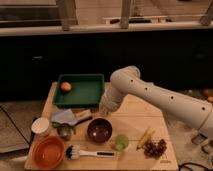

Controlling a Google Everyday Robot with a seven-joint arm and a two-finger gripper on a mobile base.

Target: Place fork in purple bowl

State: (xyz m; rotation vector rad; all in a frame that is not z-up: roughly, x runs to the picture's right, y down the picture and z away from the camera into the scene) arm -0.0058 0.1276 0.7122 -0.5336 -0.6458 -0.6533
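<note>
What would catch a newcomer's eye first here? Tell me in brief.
The big white arm reaches in from the right, its gripper close above the purple bowl at mid-table. Behind them a green tray holds an orange fruit; an orange bowl sits front left.

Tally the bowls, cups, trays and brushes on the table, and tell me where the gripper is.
Bowls: 2, the purple bowl and the orange bowl
Cups: 3, the white cup, the metal cup and the green cup
Trays: 1, the green tray
Brushes: 1, the brush
Total: 7
The gripper hangs between the green tray and the purple bowl.
</note>
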